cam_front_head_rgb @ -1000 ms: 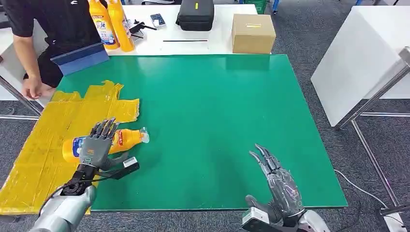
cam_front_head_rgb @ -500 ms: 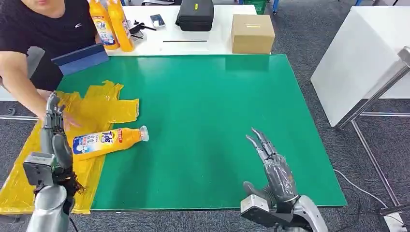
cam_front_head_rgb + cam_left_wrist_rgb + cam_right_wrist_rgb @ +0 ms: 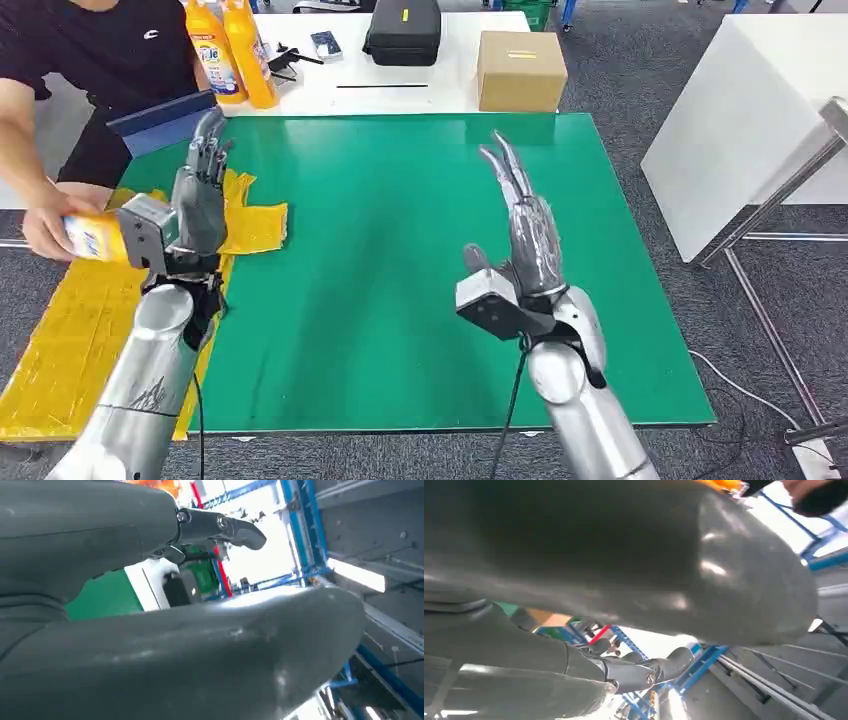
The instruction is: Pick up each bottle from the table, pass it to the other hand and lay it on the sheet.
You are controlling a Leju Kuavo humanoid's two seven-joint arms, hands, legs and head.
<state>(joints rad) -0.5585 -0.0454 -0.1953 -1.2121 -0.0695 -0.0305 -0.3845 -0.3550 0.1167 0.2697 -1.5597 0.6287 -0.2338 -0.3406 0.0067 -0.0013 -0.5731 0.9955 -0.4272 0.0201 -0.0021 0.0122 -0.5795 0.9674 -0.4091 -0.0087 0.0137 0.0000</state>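
From the head view, my left hand (image 3: pixel 200 195) stood raised and open, holding nothing, above the yellow sheet (image 3: pixel 70 310); my right hand (image 3: pixel 525 225) was up too, fingers spread and empty, over the green desk (image 3: pixel 400 210). A person's hand (image 3: pixel 45 228) held the bottle (image 3: pixel 95 238) at the sheet's edge.

Both wrist views looked upward past my fingers.

I judged it best to wait for a bottle on the desk, then reach low and grip its middle.

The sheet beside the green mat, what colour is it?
Yellow; the sheet shows best in the head view.
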